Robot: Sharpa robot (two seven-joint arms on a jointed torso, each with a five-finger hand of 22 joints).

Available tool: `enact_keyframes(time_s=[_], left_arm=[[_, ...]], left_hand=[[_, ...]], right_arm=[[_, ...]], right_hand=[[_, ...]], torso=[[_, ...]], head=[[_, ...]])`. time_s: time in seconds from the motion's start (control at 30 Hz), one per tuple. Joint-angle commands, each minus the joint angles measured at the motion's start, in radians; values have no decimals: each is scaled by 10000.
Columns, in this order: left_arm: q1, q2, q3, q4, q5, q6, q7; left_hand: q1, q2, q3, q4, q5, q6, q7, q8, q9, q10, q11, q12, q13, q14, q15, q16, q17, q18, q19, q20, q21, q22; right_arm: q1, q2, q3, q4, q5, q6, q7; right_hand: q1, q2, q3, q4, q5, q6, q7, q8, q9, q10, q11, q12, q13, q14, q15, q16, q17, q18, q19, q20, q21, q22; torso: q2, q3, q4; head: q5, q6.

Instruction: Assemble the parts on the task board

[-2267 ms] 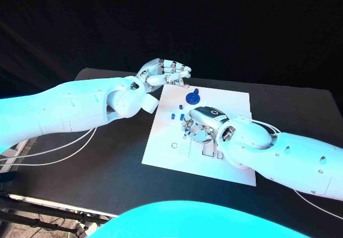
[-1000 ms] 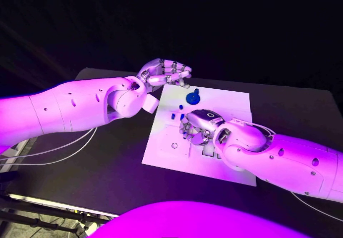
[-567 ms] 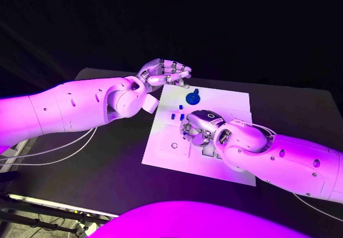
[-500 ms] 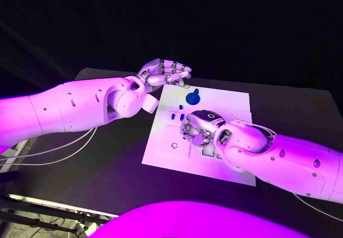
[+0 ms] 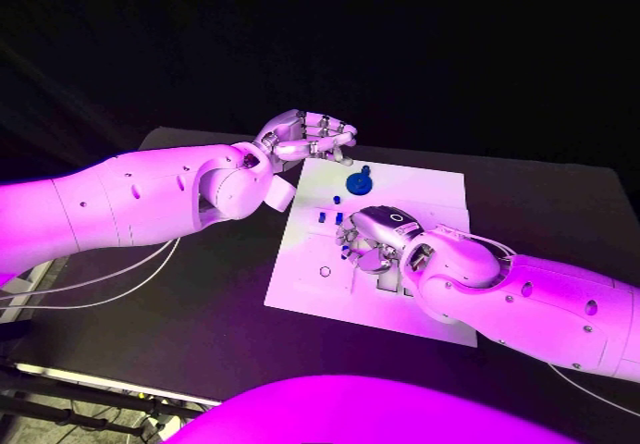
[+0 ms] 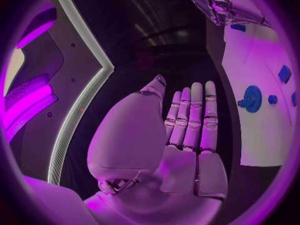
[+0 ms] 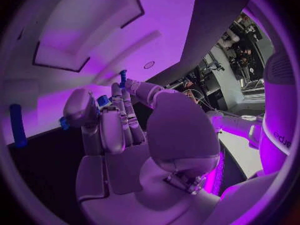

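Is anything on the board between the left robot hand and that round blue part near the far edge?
Nothing visible. The left robot hand hovers at the task board's far corner, and only bare white board lies between it and the round blue part.

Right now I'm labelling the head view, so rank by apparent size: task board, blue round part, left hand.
1. task board
2. left hand
3. blue round part
The ranking covers apparent size only.

A black table [image 5: 174,314] with white cables [image 5: 120,277].

task board [image 5: 427,190] mid-table [image 5: 174,305] | right hand [image 5: 370,242] over its middle | left hand [image 5: 305,134] behind its far-left corner
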Motion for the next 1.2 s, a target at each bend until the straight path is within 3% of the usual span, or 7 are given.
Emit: enact_keyframes(time_s=[0.03,0.53,0.93,1.2], left_arm=[[6,6,10,8,-18,171,44],[7,-11,10,12,-26,155,38],[7,-30,10,-7,-29,142,30],[7,-37,10,-9,-30,143,26]], left_hand=[[-7,31,20,51,21,-67,192,-19,-8,-19,37,12,-11,-75,9,-3,-17,42,42,0,-62,-8],[-7,31,20,51,21,-67,192,-19,-8,-19,37,12,-11,-75,9,-3,-17,42,42,0,-62,-8],[-7,31,20,51,21,-67,192,-19,-8,-19,37,12,-11,-75,9,-3,-17,42,42,0,-62,-8],[-7,31,20,51,21,-67,192,-19,-8,-19,37,12,-11,-75,9,-3,-17,42,42,0,-62,-8]], right_arm=[[-15,-15,-8,27,165,-197,28],[-16,-69,-10,149,437,315,179],[-16,-125,-11,154,398,249,93],[-16,-179,-12,167,384,19,68]], right_hand=[[-155,-149,-105,-5,-45,-108,6,-55,-21,-206,49,-51,-29,224,61,-86,-92,127,-106,28,-170,-82],[-41,-105,-202,-21,-6,-40,-63,-13,-19,80,-50,299,67,235,-4,-60,-65,128,-35,17,-132,-61],[-22,-93,-223,-22,0,17,-85,12,-13,139,-74,367,77,233,-25,-69,-87,132,-30,1,-155,-70],[-29,-267,-348,-34,22,-113,21,-49,-72,-758,104,135,-33,161,109,-199,-313,231,-320,72,-870,-396]], torso=[[6,-5,13],[5,-1,2],[0,0,3],[-1,-2,3]], head=[[0,1],[-13,1],[-47,1],[-54,1]])
